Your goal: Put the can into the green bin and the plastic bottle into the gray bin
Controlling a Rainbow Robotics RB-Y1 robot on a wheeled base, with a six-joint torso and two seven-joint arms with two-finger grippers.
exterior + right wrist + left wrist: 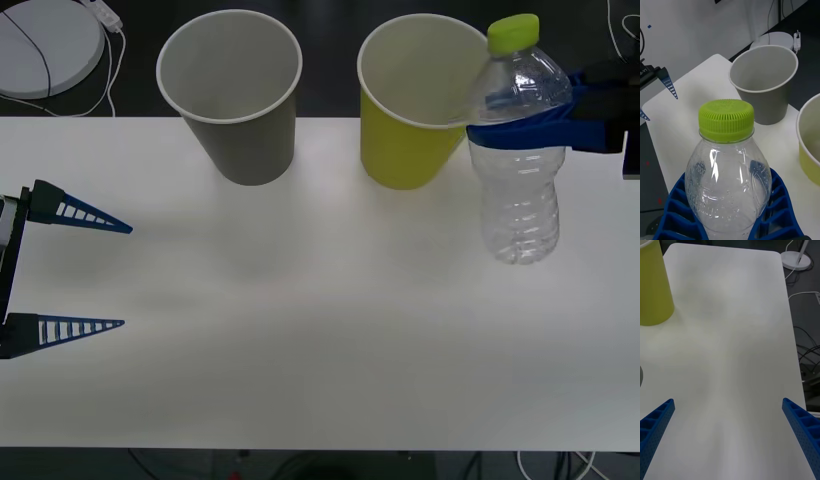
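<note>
Waiting spread wide at the table's left edge, the left gripper (pixel 120 275); gray bin (pixel 232 100) and green bin (pixel 410 110) stand along the far edge. Right gripper (pixel 520 130) clamps the bottle (pixel 518 190) below its shoulder, upright, cap (pixel 513 32) skyward, lifted beside the green bin.

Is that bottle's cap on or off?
On: the lime-green cap sits on the plastic bottle, gripped by the right hand.
</note>
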